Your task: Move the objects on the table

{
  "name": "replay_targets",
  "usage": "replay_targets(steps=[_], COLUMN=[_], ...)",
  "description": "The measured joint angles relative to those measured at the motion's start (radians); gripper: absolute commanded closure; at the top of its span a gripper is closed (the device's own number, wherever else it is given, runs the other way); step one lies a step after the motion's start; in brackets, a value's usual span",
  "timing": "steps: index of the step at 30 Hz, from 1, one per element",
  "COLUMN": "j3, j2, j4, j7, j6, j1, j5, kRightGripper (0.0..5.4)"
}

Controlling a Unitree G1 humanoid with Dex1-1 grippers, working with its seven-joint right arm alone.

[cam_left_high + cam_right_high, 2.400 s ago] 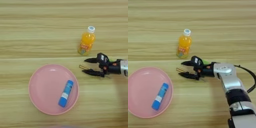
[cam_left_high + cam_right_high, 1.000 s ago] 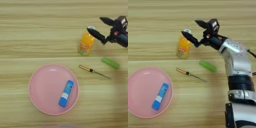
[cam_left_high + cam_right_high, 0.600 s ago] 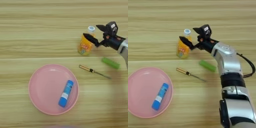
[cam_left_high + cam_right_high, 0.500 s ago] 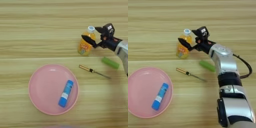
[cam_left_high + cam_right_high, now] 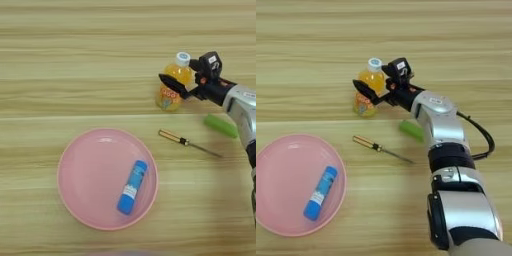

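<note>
One of each on the table (image 5: 60,60): 1 plate (image 5: 90,165), 1 tube (image 5: 132,186), 1 bottle (image 5: 172,90), 1 screwdriver (image 5: 187,142), 1 green piece (image 5: 220,126), plus 1 gripper (image 5: 378,85). Plate sits at approx 7 o'clock in the left eye view, tube lying inside it, right of centre, tilted. Bottle stands upright at approx 2 o'clock, white cap on top. Screwdriver lies below the bottle, apart from it, amber handle toward the plate. Green piece just right of the bottle, below the arm. Gripper comes in from 3 o'clock, fingers (image 5: 363,91) spread wide either side of the bottle's upper part, one crossing its front; can't tell if they touch it, no firm hold seen. Far finger partly hidden behind the bottle; plate's left edge cut off in the right eye view
</note>
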Motion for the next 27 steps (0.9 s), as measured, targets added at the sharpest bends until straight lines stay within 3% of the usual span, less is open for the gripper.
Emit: replay_targets(steps=[11, 27], j3=[-0.008, -0.014], j2=[0.000, 0.000], j4=[0.002, 0.053], j7=[0.006, 0.016], j6=[0.000, -0.020], j1=[0.000, -0.019], j5=[0.000, -0.003], kRightGripper=[0.04, 1.79])
